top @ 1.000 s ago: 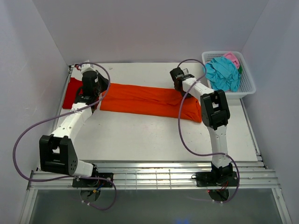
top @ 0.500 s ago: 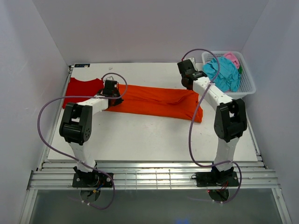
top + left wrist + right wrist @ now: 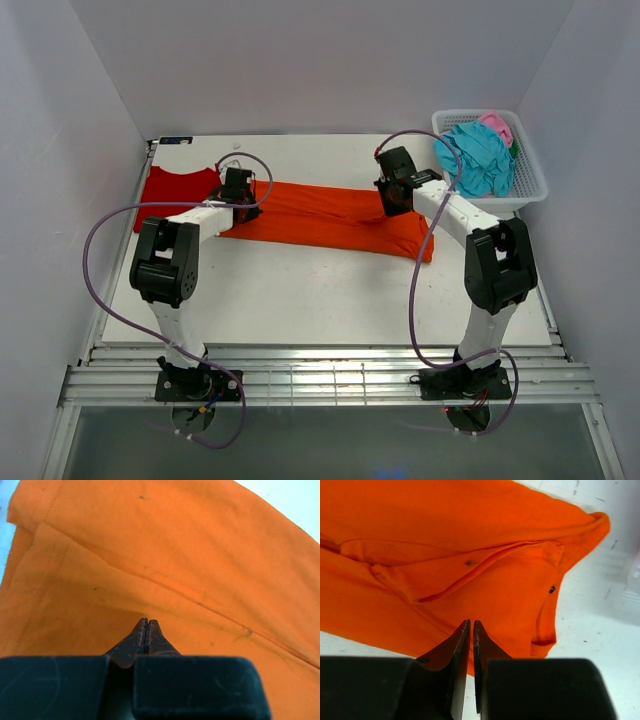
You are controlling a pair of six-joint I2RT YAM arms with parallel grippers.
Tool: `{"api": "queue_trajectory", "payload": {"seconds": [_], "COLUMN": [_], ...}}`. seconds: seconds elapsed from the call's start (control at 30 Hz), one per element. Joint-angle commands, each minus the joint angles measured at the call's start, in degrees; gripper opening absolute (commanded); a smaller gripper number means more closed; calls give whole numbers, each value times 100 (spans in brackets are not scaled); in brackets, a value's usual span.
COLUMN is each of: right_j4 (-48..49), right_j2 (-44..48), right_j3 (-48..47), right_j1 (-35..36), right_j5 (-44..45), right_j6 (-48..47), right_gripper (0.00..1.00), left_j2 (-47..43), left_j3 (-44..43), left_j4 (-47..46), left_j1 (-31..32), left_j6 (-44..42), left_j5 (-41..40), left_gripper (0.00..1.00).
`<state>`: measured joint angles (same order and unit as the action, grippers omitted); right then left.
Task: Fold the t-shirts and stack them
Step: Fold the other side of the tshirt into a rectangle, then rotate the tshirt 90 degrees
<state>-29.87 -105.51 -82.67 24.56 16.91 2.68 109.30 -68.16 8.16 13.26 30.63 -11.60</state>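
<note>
An orange t-shirt (image 3: 320, 215) lies folded into a long strip across the table; it fills the left wrist view (image 3: 200, 555) and most of the right wrist view (image 3: 445, 530). A red t-shirt (image 3: 170, 190) lies flat at the far left, its edge under the orange one. My left gripper (image 3: 237, 192) presses on the strip's left end, jaws shut tip to tip on the cloth (image 3: 146, 621). My right gripper (image 3: 392, 197) hovers over the right end near the collar, jaws closed to a thin slit with the tips above the cloth (image 3: 471, 622).
A white lattice basket (image 3: 530, 190) stands at the back right corner, holding a teal t-shirt (image 3: 478, 160) and a pink t-shirt (image 3: 497, 123). White walls close the table in on the left, back and right. Purple cables loop from both arms.
My left gripper moved right from over the red shirt onto the orange strip's left end and shut. My right gripper rose above the right end and its jaws closed.
</note>
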Motion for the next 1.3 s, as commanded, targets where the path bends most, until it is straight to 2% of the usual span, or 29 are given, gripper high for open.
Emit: {"api": "queue_trajectory", "payload": {"seconds": [0.0,0.27,0.53,0.93,1.27], "right_j4": [157,42,183,297,271], "right_j2": [-57,-496,-619,-1542,-1762], "right_j3": [-21,-161,-38,-1093,-2067], "right_j1": [23,40,111,111,111], "right_j5": [-662,-1058,-1067,-750,-487], "right_j6": [66,110,119,136,40], "right_gripper": [12,12,11,10,10], "left_j2": [-128,-110,-110,-119,-233], "left_j3": [-171,-189,-180,-40,110], "left_j4": [80,194,203,221,203], "left_j1": [-16,-16,-16,-25,-25], "left_j6": [-66,-40,-66,4,-5], "left_j5": [-238,-343,-396,-431,-449], "left_gripper": [0,0,0,0,0]}}
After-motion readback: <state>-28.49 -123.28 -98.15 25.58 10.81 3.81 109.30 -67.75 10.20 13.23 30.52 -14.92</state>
